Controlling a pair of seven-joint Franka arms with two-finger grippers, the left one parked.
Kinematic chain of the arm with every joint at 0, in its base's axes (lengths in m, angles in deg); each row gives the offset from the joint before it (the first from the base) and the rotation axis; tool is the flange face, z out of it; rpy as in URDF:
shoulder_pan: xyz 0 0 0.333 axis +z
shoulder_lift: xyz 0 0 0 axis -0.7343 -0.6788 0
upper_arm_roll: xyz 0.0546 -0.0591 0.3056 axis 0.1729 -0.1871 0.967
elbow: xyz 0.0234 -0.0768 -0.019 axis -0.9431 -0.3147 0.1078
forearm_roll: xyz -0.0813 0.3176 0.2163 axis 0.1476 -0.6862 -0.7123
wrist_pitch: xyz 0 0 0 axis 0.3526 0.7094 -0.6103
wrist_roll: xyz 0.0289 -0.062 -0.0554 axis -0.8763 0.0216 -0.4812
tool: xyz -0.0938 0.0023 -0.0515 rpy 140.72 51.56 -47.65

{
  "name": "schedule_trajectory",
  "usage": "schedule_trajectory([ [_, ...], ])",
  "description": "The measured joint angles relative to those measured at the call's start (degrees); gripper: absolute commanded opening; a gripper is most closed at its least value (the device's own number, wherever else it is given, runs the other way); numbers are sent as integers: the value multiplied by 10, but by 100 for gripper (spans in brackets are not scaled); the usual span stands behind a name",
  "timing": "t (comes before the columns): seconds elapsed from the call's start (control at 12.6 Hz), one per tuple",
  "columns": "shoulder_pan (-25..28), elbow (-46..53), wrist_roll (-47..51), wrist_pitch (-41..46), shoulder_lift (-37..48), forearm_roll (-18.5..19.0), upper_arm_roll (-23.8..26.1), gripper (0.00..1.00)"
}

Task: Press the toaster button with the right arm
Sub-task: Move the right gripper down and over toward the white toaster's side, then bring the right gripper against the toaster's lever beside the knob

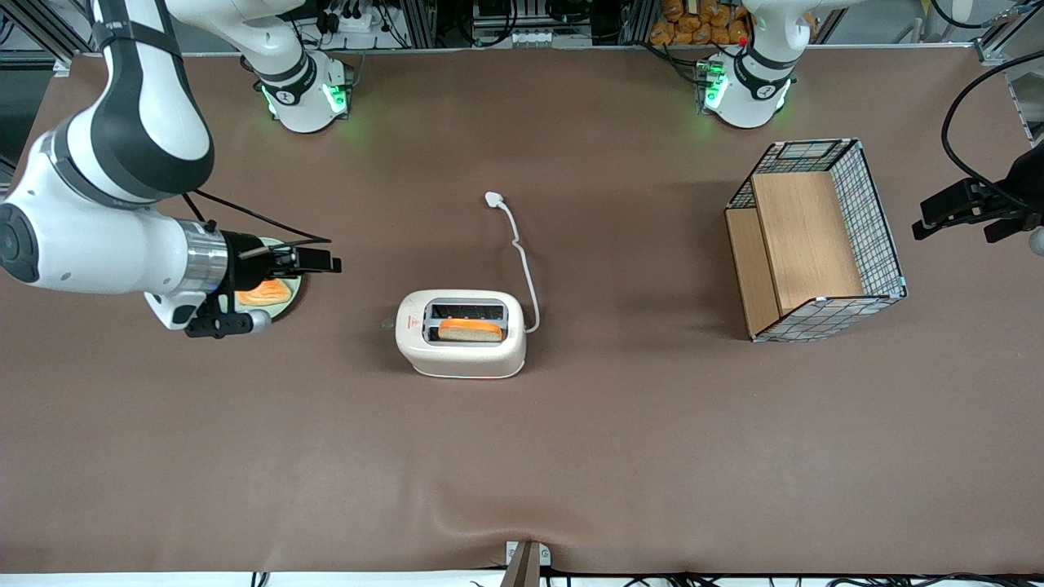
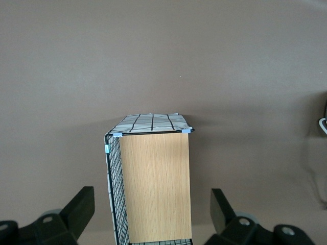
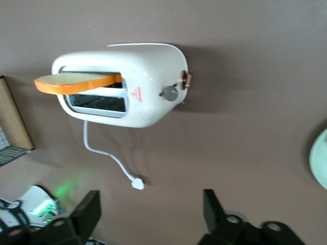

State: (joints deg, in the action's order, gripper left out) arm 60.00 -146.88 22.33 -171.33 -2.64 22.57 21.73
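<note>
The pincer [image 1: 326,262] is spread wide with nothing in it, and the toaster button [image 3: 169,93] sits straight ahead, well apart.

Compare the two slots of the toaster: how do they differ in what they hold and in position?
On the toaster, the slot nearer the front camera holds a slice of bread sticking up above the top; the slot farther from it is empty and shows only dark wire guides. Both are long, parallel openings in the same cream top. The right arm's hand is open, above a plate toward the working arm's end.
</note>
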Motion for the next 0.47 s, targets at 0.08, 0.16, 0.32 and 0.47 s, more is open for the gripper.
schedule_trajectory([
  [0.08, 0, 0, 0, -6, -7, -18, 0, 52],
  [0.16, 1, 0, 0, -14, -16, -33, 1, 39],
  [0.32, 11, 0, 0, -37, -32, -44, 1, 11],
  [0.47, 23, 0, 1, -52, -40, -44, 1, 0],
])
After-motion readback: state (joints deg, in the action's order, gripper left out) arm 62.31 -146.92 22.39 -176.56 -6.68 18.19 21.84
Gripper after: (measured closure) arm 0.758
